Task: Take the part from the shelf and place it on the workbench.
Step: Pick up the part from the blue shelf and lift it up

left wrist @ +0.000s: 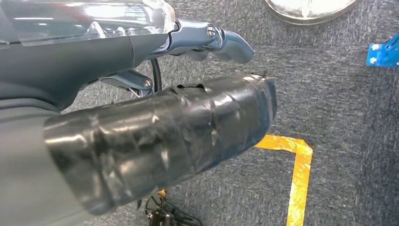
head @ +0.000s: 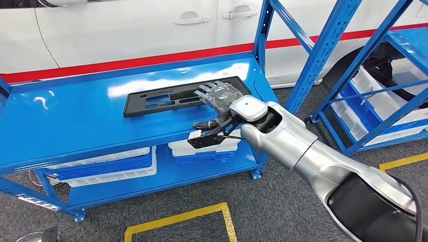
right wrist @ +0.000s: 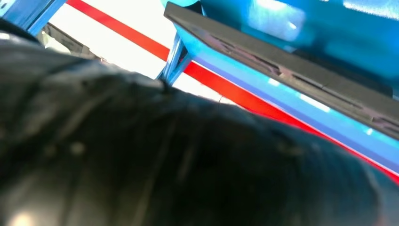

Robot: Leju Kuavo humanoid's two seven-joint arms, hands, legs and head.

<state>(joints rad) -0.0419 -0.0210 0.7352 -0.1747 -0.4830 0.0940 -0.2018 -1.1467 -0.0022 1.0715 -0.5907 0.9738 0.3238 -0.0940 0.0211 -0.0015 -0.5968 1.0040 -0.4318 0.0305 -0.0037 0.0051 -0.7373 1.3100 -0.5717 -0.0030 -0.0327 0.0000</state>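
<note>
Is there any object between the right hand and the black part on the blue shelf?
Nothing visible stands between them. In the head view the right hand is already over the right end of the black part, which lies flat on the blue shelf. Whether the fingers grip it cannot be told.
</note>
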